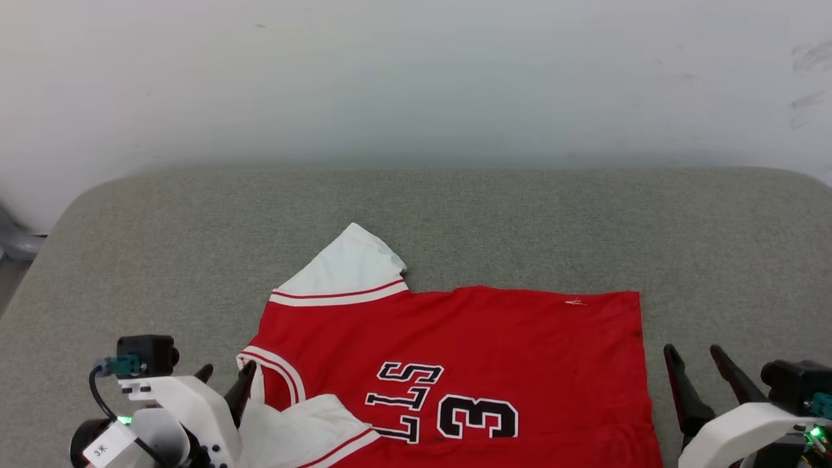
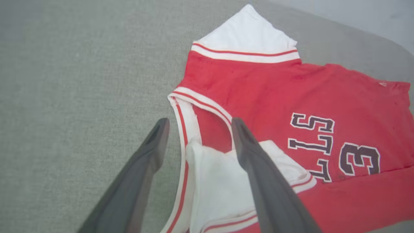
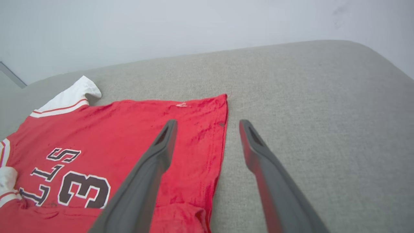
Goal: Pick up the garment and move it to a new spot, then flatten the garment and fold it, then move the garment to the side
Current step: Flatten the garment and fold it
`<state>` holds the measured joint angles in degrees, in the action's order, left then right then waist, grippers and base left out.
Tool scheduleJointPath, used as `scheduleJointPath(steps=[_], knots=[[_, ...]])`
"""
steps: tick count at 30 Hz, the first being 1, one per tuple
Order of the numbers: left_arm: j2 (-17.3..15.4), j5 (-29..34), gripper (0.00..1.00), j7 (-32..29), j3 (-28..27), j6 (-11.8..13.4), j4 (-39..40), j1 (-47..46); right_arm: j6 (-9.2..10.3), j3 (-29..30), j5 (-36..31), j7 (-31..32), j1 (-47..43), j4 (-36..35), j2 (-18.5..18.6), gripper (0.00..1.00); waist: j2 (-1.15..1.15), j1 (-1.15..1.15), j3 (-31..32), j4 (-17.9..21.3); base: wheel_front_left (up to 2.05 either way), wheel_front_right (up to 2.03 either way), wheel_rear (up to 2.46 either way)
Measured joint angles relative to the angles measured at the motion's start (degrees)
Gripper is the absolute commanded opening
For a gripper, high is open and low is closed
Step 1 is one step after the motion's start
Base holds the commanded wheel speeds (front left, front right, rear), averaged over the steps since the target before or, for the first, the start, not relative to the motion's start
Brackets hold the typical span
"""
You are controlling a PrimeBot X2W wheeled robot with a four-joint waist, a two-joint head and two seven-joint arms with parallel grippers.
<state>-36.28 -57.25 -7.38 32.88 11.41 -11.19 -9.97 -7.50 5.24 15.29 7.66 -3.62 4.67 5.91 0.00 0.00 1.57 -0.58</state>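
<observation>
Flanking the garment (image 1: 494,338), spread fingers (image 1: 684,393) stand either side.

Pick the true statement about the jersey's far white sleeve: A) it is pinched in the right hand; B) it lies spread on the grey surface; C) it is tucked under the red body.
B: the white sleeve lies spread on the grey surface, beyond the garment body.

Bare indoor test space, lab-like rather than home. Wide padded surface (image 1: 455,214) in grey woven fabric, far corners rounded. Plain white wall (image 1: 416,78) directly behind far edge, with dark scuff marks (image 1: 809,62) at far right. Grey object (image 1: 14,242) at far left, kind unclear. Garment (image 1: 487,338) spread flat near front edge as work piece.
</observation>
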Motion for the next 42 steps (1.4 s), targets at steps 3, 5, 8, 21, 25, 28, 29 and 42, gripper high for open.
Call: scheduleJointPath(steps=[3, 5, 8, 21, 25, 28, 29, 42], knots=[[0.4, 2.3, 1.00, 2.8, -0.3, 0.0, -0.2, -2.5, -0.01, 0.2, -1.4, -1.9, 0.5, -3.5, -1.3, 1.00, 0.00, 0.00, -0.8, 0.8, 0.00, 0.00, 0.00], [0.6, 3.6, 1.00, 4.4, -0.5, 0.2, -0.5, -4.1, -0.01, 0.4, -2.1, -2.8, 1.1, -5.3, -1.7, 1.00, 0.00, 0.00, -1.6, 1.3, 0.00, 0.00, 0.00], [0.8, 5.2, 1.00, 6.3, -1.3, 0.2, -1.1, -7.4, -0.01, 0.0, -2.8, -3.7, 2.7, -8.3, -2.2, 1.00, 0.00, 0.01, -3.7, 2.1, 0.00, 0.00, 0.00], [-0.5, 5.1, 1.00, -5.2, -0.1, -7.1, -10.6, -26.9, -0.01, -3.7, -6.9, -3.8, 9.8, -14.6, -2.7, 1.00, 0.00, 0.02, -15.9, 7.7, 0.00, 0.00, 0.00], [-1.0, 3.1, 1.00, -13.6, 0.9, -10.7, -13.4, -33.4, -0.01, -4.1, -7.1, -3.9, 10.7, -14.8, -2.7, 1.00, 0.00, 0.02, -18.6, 9.7, 0.00, 0.00, 0.00], [-1.4, 1.7, 1.00, -20.5, 1.7, -12.0, -15.7, -37.8, -0.01, -4.7, -7.0, -4.4, 11.3, -14.6, -2.7, 1.00, 0.00, 0.02, -20.4, 11.1, 0.00, 0.00, 0.00], [-1.5, 1.5, 1.00, -22.8, 2.1, -12.3, -16.4, -39.1, -0.01, -4.9, -6.8, -4.7, 11.5, -14.5, -2.7, 1.00, 0.00, 0.01, -20.9, 11.6, 0.00, 0.00, 0.00], [-2.7, 0.5, 0.00, -43.3, 6.3, -11.1, -23.9, -48.0, -0.01, -5.2, -4.4, -7.1, 13.1, -10.3, -2.9, 1.00, 0.00, 0.00, -26.9, 16.4, 0.00, 0.00, 0.00]])
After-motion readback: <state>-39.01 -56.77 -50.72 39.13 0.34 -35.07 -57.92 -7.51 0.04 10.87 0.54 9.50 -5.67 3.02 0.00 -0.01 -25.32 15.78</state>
